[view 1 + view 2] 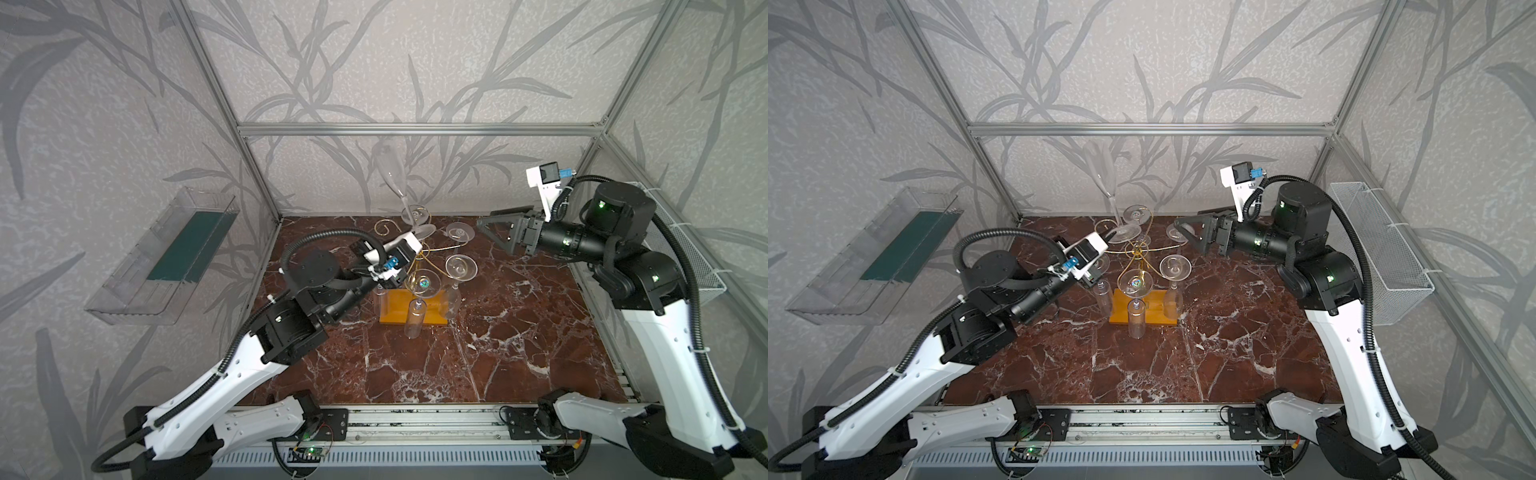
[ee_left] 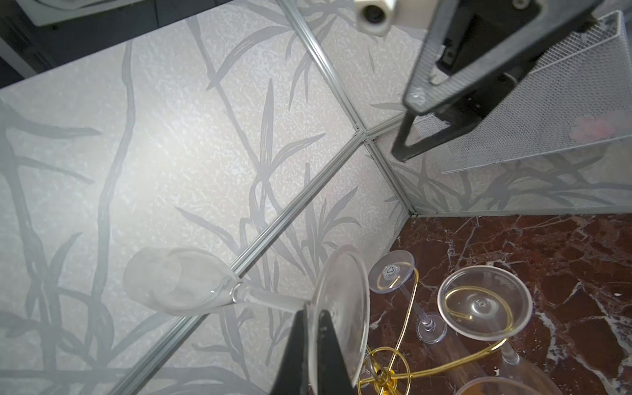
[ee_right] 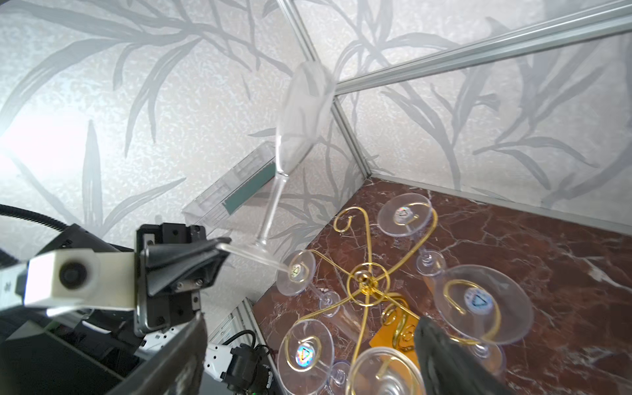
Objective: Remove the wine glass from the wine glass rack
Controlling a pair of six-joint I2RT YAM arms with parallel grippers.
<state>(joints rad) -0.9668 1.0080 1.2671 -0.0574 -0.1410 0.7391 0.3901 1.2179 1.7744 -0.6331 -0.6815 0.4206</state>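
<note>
Wine glass (image 1: 390,170), clear tall flute with a thin stem and round flat foot: it's off its hook, tilted, bowl up toward the far wall, foot low over the far-left part of the thin gold wire rack with curled arms (image 1: 424,254) on its orange-yellow wooden base (image 1: 397,311). My left gripper (image 3: 224,248) is clamped on the rim of that foot, both fingers (image 2: 301,345) pressed flat on it in the left wrist view. From the right wrist view the foot edge overlaps the foot of a neighbouring glass; I can't tell whether they touch. Five more clear glasses (image 3: 482,304) hang upside down on the rack, feet up in the scrolls. My right gripper (image 1: 490,226) sits at the far right, just beside the rack, jaws wide apart and holding nothing, pointing left toward the glasses. The rack stands mid-table on the red-brown marble tabletop (image 1: 457,353). A clear plastic tray (image 1: 166,257) hangs on the left wall, a white wire mesh basket (image 1: 1383,257) on the right wall.
</note>
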